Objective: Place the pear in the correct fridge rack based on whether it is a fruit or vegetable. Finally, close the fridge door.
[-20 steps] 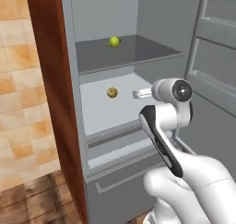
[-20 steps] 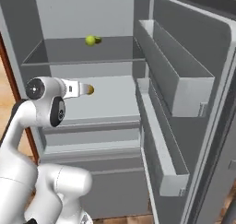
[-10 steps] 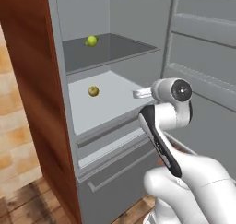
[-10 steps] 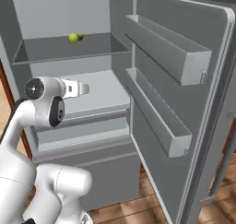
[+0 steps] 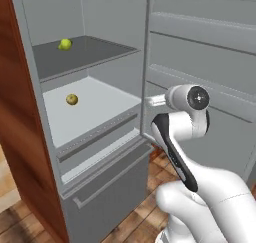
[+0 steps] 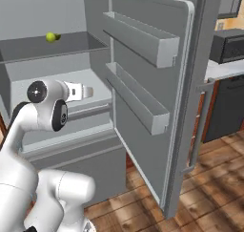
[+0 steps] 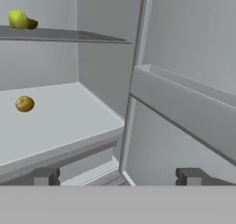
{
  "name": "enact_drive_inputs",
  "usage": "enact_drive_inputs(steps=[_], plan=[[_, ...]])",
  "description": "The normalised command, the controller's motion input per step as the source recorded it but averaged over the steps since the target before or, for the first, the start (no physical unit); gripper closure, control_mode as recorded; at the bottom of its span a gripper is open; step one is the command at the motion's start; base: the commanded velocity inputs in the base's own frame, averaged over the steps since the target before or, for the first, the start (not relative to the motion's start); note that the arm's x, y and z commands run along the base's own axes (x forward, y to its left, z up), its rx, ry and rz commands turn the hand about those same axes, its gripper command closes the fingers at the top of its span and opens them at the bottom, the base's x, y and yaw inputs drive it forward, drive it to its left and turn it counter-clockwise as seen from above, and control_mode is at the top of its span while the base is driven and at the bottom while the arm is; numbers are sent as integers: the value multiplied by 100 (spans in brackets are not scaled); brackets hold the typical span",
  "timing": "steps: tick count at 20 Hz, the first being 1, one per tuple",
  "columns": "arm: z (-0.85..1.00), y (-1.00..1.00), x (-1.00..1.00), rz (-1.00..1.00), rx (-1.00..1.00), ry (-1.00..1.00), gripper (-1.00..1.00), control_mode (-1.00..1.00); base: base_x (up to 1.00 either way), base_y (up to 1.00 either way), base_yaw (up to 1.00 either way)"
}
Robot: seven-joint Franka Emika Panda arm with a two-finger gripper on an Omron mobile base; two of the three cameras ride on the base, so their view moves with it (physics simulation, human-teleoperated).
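The pear (image 5: 65,44) lay on the rack (image 5: 85,57), at about ten o'clock in the left base view, toward the middle of the rack's back. In the right base view the pear (image 6: 51,36) showed at ten o'clock on the same rack (image 6: 52,47), and in the hand view the pear (image 7: 17,19) sat at ten o'clock on the rack's (image 7: 69,34) thin edge. Below it, a duller fruit (image 5: 72,99) rested on the pale shelf (image 5: 95,109), apart from the pear; the hand view placed this fruit (image 7: 25,103) at nine o'clock.

The hand (image 7: 117,176) stood empty with its fingers (image 7: 46,176) wide apart, touching nothing, held out in front of the shelf near the hinge side. In the left base view the hand (image 5: 157,100) pointed toward the fridge interior from centre frame.

The door (image 6: 157,83) stood open at three o'clock, swung well out, its two bin ledges (image 6: 138,100) facing the cavity. In the left base view the door (image 5: 210,62) filled the one-to-three o'clock region. A dark appliance (image 6: 229,45) sat on a bench (image 6: 224,68) beyond the door.
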Motion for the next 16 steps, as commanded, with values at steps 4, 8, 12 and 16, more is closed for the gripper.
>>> enact_drive_inputs(steps=[4,8,12,16], plan=[[0,0,0,0,0,0,-100,100,-47,-24,-20],[0,0,0,0,0,0,-100,100,-38,-49,-2],[0,0,0,0,0,0,-100,100,-15,-40,11],[0,0,0,0,0,0,-100,100,0,-36,27]])
